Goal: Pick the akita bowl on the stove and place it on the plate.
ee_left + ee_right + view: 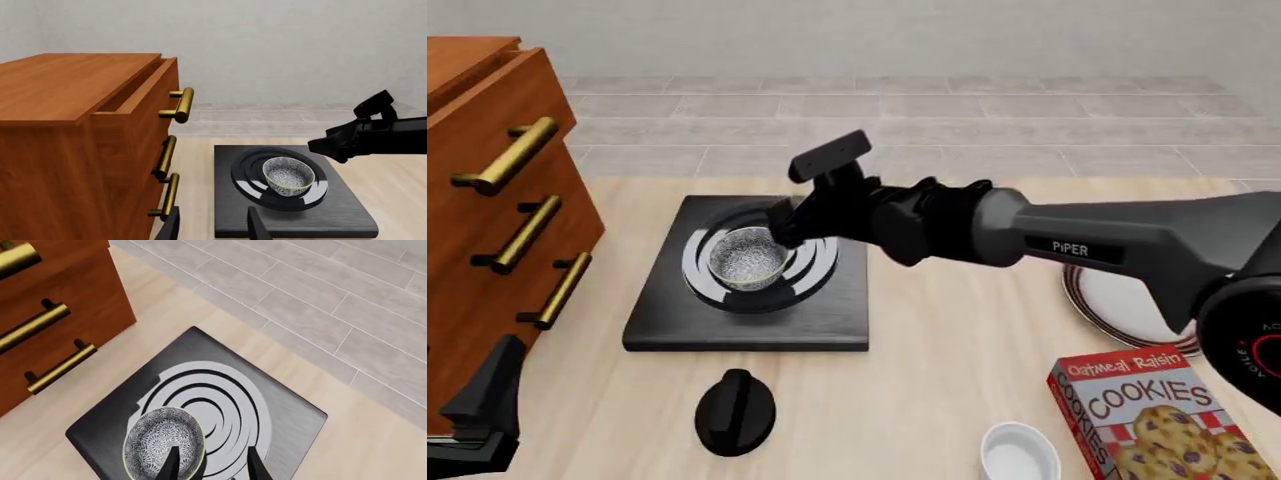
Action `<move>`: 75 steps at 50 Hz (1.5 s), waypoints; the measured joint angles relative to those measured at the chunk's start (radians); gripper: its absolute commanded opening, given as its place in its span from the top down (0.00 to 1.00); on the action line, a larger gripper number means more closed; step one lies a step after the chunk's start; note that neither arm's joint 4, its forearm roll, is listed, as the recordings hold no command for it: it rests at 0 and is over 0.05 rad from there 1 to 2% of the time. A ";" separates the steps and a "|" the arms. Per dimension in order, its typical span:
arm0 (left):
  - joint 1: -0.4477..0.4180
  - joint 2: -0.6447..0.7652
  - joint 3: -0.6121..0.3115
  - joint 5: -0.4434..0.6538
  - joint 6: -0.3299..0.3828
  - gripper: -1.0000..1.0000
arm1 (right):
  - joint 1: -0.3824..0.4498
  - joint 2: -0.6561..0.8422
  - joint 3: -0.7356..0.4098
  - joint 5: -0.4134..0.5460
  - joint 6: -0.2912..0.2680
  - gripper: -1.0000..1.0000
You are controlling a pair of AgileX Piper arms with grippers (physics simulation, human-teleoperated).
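Observation:
The akita bowl [750, 258] [288, 175] [160, 442], speckled outside and inside, stands upright on the burner rings of the black stove [827, 320] [333, 215] [280, 415]. My right gripper [785, 235] [213, 467] [327, 147] hovers open just above the bowl's right rim; in the right wrist view one finger [172, 465] overlaps the bowl and the other lies past its rim. The red-striped white plate [1108, 305] lies at the right, partly hidden by the right arm. My left gripper [481, 420] [213, 227] is open and empty, at the near left by the cabinet.
A wooden drawer cabinet [481, 200] [67, 150] with brass handles stands left of the stove, its top drawer slightly open. A black knob [734, 410], a white ramekin [1021, 455] and a cookies box [1134, 415] sit along the front of the table.

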 measured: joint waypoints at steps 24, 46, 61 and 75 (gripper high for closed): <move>0.000 0.000 0.000 0.000 0.000 0.00 | 0.005 0.071 -0.042 -0.002 0.020 0.00; 0.000 0.000 0.000 0.000 0.000 0.00 | 0.019 0.130 -0.081 0.004 0.020 0.00; 0.000 0.000 0.000 0.000 0.000 0.00 | 0.022 0.169 -0.102 0.001 0.035 0.00; 0.000 0.000 0.000 0.000 0.000 0.00 | 0.029 0.200 -0.113 -0.011 0.060 0.00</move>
